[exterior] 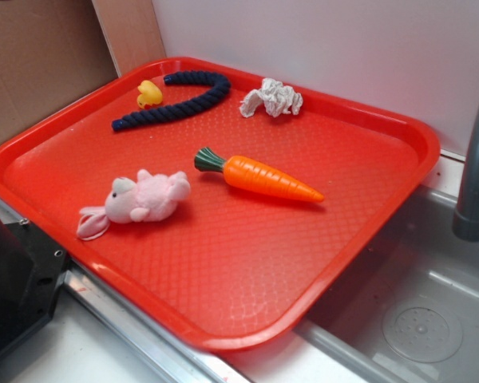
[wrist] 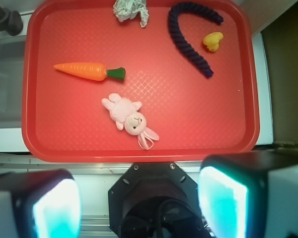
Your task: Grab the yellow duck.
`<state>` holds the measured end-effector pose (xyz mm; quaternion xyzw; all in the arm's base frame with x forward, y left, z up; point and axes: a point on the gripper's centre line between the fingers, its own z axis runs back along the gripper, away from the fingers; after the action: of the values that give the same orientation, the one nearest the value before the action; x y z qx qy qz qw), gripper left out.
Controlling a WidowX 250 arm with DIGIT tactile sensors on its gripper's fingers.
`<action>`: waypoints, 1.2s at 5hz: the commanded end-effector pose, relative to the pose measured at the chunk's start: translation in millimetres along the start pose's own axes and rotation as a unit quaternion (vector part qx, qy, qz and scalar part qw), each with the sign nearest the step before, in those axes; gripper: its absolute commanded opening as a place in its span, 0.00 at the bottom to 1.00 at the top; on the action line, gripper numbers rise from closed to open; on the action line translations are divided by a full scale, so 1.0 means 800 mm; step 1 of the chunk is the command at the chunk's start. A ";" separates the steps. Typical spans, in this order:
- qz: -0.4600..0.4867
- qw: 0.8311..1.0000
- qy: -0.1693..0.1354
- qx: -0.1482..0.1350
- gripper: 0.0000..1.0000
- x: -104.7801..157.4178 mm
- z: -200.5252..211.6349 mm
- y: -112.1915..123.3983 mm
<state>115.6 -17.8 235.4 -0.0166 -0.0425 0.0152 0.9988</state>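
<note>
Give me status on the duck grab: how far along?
Done: nothing visible yet. The yellow duck sits untouched in the far corner of the red tray, tucked inside the curve of the dark blue rope. In hand: the gripper is open and empty, hanging over the tray's near edge, well short of the duck. Left: travel past the pink bunny, descend, close on the duck.

We see the yellow duck (exterior: 149,95) at the red tray's (exterior: 367,231) far left corner, inside the curve of the dark blue rope (exterior: 176,100).
</note>
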 end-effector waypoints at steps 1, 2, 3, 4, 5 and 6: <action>0.000 1.000 0.000 0.000 1.00 0.000 0.000 0.000; 0.084 0.996 -0.002 -0.008 1.00 0.022 -0.012 0.015; 0.172 0.985 -0.009 -0.013 1.00 0.041 -0.026 0.031; 0.277 0.960 -0.024 -0.015 1.00 0.060 -0.046 0.051; 0.391 0.918 -0.065 0.001 1.00 0.089 -0.073 0.077; 0.458 0.882 -0.106 0.006 1.00 0.110 -0.099 0.101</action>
<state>209.8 55.4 150.9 -0.0225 -0.1206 0.4701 0.8740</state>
